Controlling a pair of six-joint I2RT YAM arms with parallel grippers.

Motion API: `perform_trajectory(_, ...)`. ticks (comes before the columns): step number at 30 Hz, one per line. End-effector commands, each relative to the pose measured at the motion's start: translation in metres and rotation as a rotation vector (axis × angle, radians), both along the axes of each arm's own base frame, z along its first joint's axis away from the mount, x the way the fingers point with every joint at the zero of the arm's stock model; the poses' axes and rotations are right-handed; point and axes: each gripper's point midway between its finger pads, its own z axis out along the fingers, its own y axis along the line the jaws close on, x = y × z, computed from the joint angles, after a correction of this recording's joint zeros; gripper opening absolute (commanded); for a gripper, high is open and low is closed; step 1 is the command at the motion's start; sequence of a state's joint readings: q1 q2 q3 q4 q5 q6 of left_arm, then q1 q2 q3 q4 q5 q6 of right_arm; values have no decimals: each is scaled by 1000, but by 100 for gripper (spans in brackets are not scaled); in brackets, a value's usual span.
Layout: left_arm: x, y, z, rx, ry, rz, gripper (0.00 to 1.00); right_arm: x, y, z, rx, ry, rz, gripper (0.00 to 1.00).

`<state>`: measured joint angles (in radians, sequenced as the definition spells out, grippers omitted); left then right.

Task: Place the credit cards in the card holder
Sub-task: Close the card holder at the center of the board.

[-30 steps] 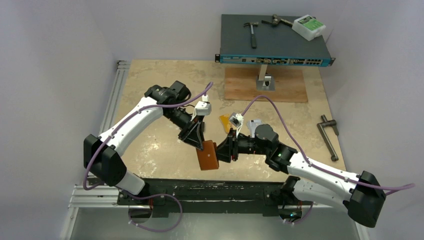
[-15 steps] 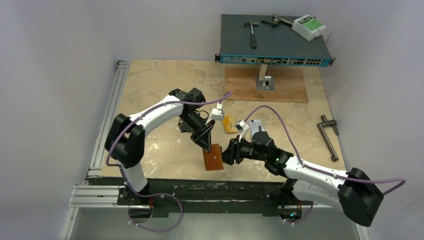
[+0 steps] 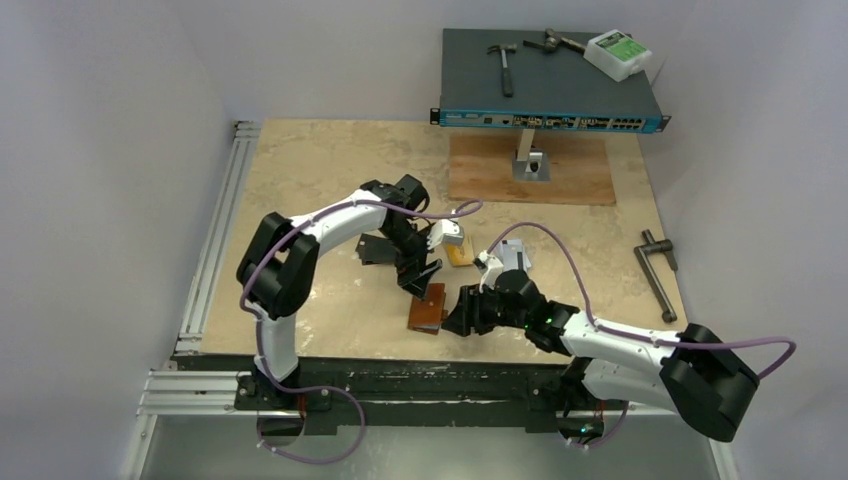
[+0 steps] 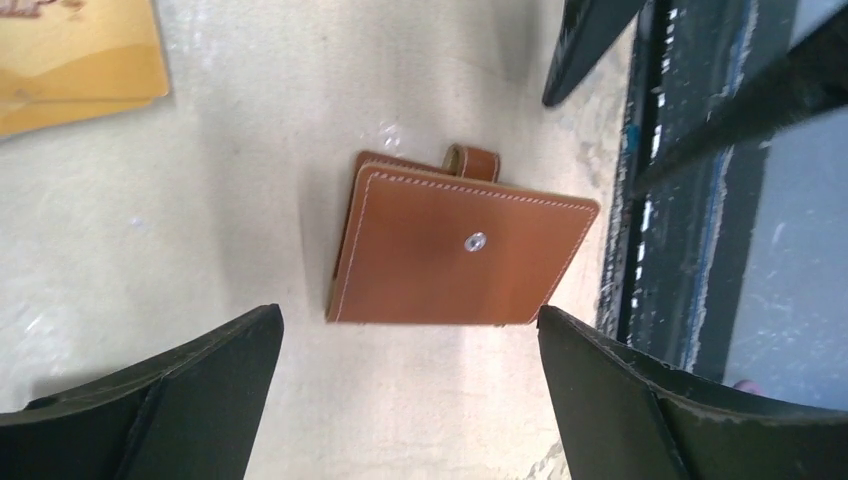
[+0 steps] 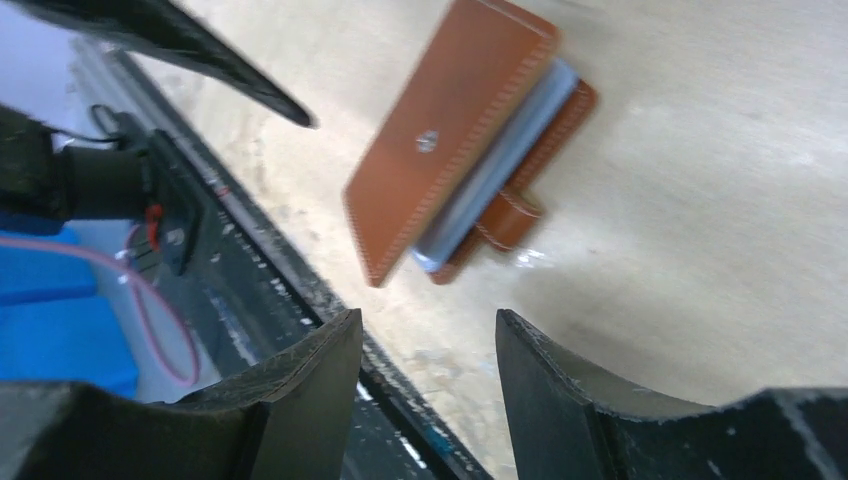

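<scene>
The brown card holder (image 3: 427, 308) lies folded shut on the table by the front edge, snap tab out to one side (image 4: 460, 250). A light blue edge shows between its covers (image 5: 460, 130). My left gripper (image 3: 424, 276) hovers just behind it, jaws wide open and empty (image 4: 408, 335). My right gripper (image 3: 456, 318) is to its right, open, nothing between the fingers (image 5: 428, 320). A gold-orange credit card (image 3: 460, 253) lies further back (image 4: 75, 50), a silvery white card (image 3: 513, 250) beside it. Black cards (image 3: 376, 250) lie partly hidden by the left arm.
A network switch (image 3: 550, 85) on a stand holds a hammer and a small box at the back, over a wooden board (image 3: 530, 172). A metal T-handle tool (image 3: 660, 275) lies at the right. The black front rail (image 3: 400, 375) runs just below the card holder.
The left gripper carried the card holder right and down, then opened wide and let it go; it now lies on the table. The right gripper widened and moved nearer the front edge.
</scene>
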<state>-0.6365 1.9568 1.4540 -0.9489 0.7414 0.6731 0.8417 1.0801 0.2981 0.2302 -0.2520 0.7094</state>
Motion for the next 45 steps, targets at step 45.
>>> perform_trajectory(45,-6,102,139,70,-746,-43,100,9,48,16,-86,-184,125,33)
